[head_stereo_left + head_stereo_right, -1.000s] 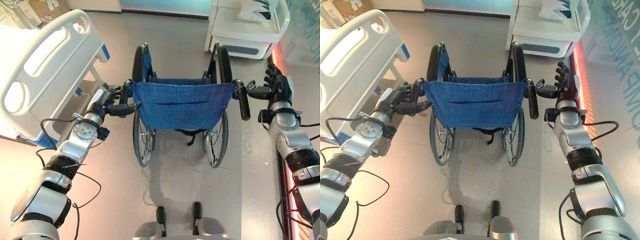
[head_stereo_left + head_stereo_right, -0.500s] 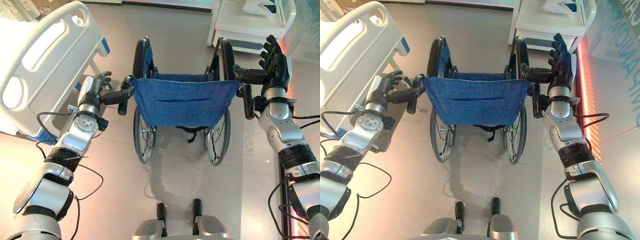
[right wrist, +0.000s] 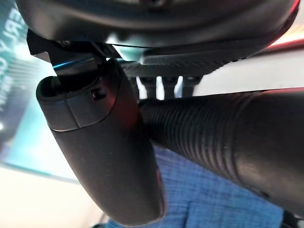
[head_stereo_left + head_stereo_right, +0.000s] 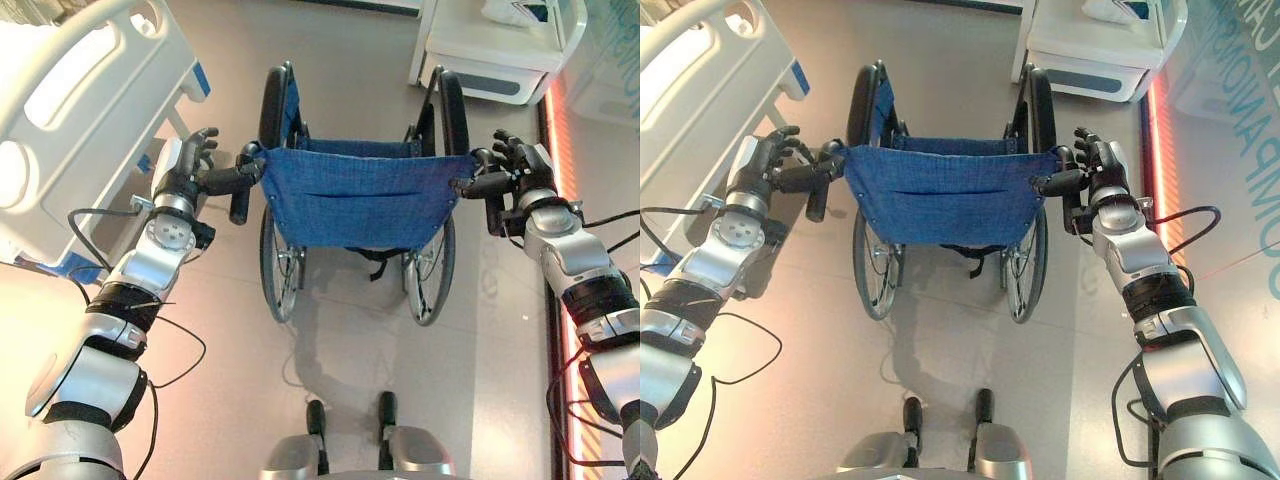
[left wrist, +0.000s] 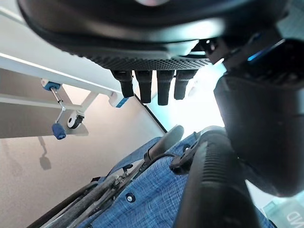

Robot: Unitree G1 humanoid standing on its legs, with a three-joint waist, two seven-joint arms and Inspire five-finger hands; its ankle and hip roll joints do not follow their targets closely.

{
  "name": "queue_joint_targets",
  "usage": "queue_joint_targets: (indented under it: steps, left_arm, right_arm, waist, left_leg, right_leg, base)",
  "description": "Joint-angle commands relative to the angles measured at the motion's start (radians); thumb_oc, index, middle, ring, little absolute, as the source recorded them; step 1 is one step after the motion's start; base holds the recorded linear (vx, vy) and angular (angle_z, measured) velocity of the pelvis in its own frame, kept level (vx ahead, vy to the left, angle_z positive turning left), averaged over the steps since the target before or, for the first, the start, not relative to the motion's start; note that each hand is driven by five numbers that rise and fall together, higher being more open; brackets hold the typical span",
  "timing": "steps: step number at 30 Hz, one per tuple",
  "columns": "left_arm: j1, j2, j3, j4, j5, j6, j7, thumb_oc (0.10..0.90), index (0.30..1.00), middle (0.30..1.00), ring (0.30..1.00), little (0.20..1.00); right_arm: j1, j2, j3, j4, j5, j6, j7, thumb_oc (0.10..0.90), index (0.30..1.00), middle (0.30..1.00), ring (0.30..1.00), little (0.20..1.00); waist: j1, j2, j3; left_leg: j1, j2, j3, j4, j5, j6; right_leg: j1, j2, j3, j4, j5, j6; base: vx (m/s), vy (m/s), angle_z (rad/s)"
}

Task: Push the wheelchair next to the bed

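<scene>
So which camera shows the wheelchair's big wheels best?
The left eye view: both big wheels show under the blue seat back, and the right eye view matches. The left wrist view shows cloth and frame, the right wrist view a push handle.

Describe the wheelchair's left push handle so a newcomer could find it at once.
Start at the white bed on the left, then move to the wheelchair beside it with the blue cloth back. The left push handle is the black ribbed grip at that cloth's bed-side corner, against the left hand.

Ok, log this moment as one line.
left hand open at left handle | right hand open at right handle | wheelchair beside bed
</scene>
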Motion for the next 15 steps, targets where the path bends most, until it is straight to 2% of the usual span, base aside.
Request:
queue_joint_targets:
  steps: [1, 11, 14, 15]
  left_arm:
    - [-0.122, 0.073, -0.016, 0.040, 0.017, -0.036, 0.031, 0.800, 0.900, 0.900, 0.900, 0.900]
    - [-0.145, 0.077, -0.043, 0.081, 0.039, -0.022, -0.002, 0.800, 0.900, 0.900, 0.900, 0.900]
    - [-0.162, 0.073, -0.064, 0.102, 0.055, -0.021, -0.024, 0.800, 0.900, 0.900, 0.900, 0.900]
    - [-0.177, 0.071, -0.081, 0.109, 0.068, -0.017, -0.038, 0.800, 0.900, 0.900, 0.900, 0.900]
  right_arm:
    - [-0.104, -0.117, 0.060, 0.050, -0.093, 0.015, 0.004, 0.800, 0.900, 0.900, 0.900, 0.900]
    - [-0.140, -0.107, 0.080, 0.147, -0.082, 0.077, 0.052, 0.800, 0.900, 0.900, 0.900, 0.900]
    - [-0.163, -0.098, 0.099, 0.188, -0.154, 0.119, 0.028, 0.800, 0.900, 0.900, 0.900, 0.900]
    - [-0.183, -0.099, 0.114, 0.218, -0.216, 0.154, 0.006, 0.800, 0.900, 0.900, 0.900, 0.900]
  waist:
    - [0.017, 0.016, -0.063]
    - [0.019, 0.014, -0.049]
    - [0.021, 0.015, -0.047]
    - [0.023, 0.016, -0.045]
  left_leg:
    - [-0.111, -0.018, -0.020, 0.140, -0.119, -0.008]
    - [-0.116, -0.019, -0.021, 0.144, -0.122, -0.003]
    - [-0.117, -0.020, -0.022, 0.145, -0.121, -0.003]
    - [-0.118, -0.020, -0.024, 0.146, -0.121, -0.002]
  right_leg:
    - [-0.073, 0.012, -0.016, 0.155, -0.126, -0.028]
    - [-0.079, 0.012, -0.010, 0.158, -0.125, -0.028]
    - [-0.080, 0.012, -0.008, 0.160, -0.125, -0.029]
    - [-0.080, 0.012, -0.008, 0.161, -0.125, -0.029]
  base:
    - [-0.03, -0.009, -0.01]
    - [-0.01, -0.001, 0.00]
    - [0.00, 0.000, 0.00]
    - [0.00, 0.000, 0.00]
